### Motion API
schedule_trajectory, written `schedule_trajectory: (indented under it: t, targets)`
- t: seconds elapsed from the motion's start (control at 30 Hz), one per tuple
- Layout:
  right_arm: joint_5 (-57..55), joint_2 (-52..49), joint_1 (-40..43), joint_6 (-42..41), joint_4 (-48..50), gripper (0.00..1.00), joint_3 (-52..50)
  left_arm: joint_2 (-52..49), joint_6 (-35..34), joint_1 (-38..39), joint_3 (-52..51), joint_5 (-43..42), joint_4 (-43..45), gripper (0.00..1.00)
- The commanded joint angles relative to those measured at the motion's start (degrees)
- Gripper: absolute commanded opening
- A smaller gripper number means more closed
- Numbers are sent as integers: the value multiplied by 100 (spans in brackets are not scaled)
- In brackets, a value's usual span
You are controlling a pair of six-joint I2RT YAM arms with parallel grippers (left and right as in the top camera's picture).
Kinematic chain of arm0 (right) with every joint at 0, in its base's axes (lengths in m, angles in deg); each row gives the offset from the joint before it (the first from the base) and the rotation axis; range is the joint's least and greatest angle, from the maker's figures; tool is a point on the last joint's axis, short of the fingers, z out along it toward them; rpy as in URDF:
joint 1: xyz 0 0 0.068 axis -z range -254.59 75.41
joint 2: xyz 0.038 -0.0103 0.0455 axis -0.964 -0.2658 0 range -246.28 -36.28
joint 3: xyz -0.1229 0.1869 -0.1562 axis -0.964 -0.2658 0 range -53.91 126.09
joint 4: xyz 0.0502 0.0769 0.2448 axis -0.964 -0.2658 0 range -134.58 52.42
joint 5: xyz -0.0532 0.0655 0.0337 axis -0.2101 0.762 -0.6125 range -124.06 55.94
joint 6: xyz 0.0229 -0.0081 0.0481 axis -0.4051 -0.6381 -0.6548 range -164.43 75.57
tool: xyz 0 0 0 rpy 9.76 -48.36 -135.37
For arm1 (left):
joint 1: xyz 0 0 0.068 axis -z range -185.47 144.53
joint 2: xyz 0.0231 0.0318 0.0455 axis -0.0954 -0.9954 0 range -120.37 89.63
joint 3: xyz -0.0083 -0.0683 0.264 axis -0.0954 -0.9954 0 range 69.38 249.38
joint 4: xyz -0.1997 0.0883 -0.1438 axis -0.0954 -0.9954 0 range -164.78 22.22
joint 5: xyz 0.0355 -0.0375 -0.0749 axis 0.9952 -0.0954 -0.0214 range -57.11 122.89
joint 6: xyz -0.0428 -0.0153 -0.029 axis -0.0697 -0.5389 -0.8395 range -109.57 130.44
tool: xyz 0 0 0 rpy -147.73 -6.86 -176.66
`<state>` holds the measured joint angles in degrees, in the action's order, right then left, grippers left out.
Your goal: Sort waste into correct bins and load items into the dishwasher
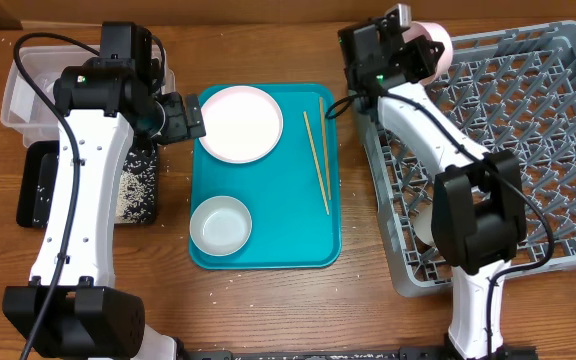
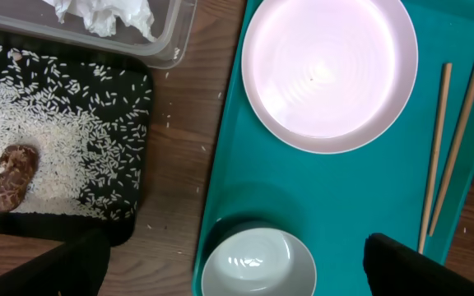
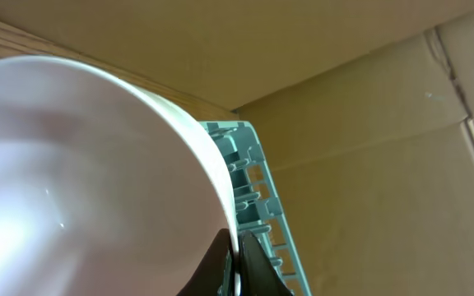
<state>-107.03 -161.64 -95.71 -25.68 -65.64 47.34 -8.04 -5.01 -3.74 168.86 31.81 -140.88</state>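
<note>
My right gripper [image 1: 430, 48] is shut on the rim of a white bowl [image 3: 72, 173], held over the far left corner of the grey dish rack [image 1: 538, 150]; its jaws [image 3: 235, 265] pinch the rim. My left gripper [image 1: 184, 118] is open and empty above the teal tray's left edge, beyond a second white bowl [image 2: 257, 263]. The white plate [image 1: 240, 123] lies at the tray's far end. Rice crumbs [image 2: 72, 140] and a brown lump [image 2: 15, 174] lie in the black tray [image 1: 36, 185]. A white napkin [image 2: 105, 15] lies in the clear tub [image 1: 23, 95]. The red wrapper is out of view.
The teal tray [image 1: 278, 200] sits mid-table with two wooden chopsticks [image 1: 318, 160] along its right side. Loose rice grains dot the wood beside the black tray. A cardboard wall stands behind the rack. My right arm's elbow hangs over the rack's near left part.
</note>
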Motion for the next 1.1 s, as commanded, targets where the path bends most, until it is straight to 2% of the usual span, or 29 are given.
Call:
schedule_trajectory:
  t: [0.0, 0.27, 0.33, 0.4, 0.47, 0.7, 0.87, 1.07]
  targets:
    - [105, -197, -262, 94, -87, 4, -4, 28, 66, -11, 103, -39, 4, 100]
    - [282, -197, -391, -321, -531, 4, -4, 28, 66, -13, 103, -39, 4, 100]
    - [282, -197, -391, -358, -627, 8, -4, 28, 66, -13, 101, -39, 4, 100]
    - [273, -197, -393, -358, -697, 32, -4, 28, 68, -13, 101, -39, 4, 100]
    - [271, -197, -426, -356, -748, 41, -2, 28, 66, -13, 101, -39, 4, 100]
    - [275, -138, -776, -356, -743, 64, -2, 28, 66, -13, 101, -39, 4, 100]
    - [278, 74, -935, -356, -743, 86, 7, 28, 66, -11, 103, -39, 4, 100]
    - [669, 599, -1172, -540, -1054, 100, 7, 28, 66, -11, 101, -39, 4, 100]
